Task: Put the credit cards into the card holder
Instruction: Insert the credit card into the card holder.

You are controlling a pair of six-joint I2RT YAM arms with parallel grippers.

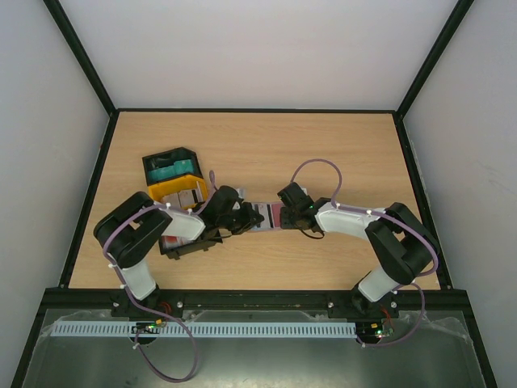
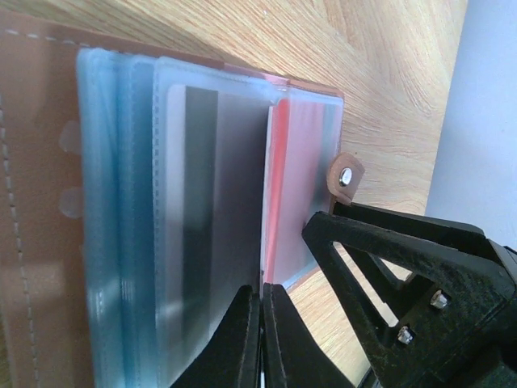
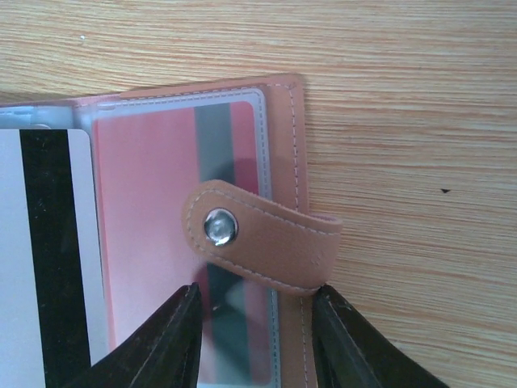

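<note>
The brown card holder (image 1: 263, 217) lies open on the table between my two grippers. In the left wrist view its frosted sleeves (image 2: 121, 202) fan out, and a white card with a dark stripe (image 2: 214, 202) sits in the nearest one. My left gripper (image 2: 262, 303) is shut on the thin edge of that card and its sleeve. A red card (image 3: 153, 234) lies under the clear pocket on the holder's right half (image 3: 284, 145). My right gripper (image 3: 254, 327) is open, with its fingers on either side of the snap strap (image 3: 258, 238) at the holder's edge.
A black tray (image 1: 168, 162) holding teal things and a yellow tray (image 1: 179, 191) stand left of the holder at the back. A red-and-white flat piece (image 1: 173, 241) shows under my left arm. Bare wood lies to the right and behind.
</note>
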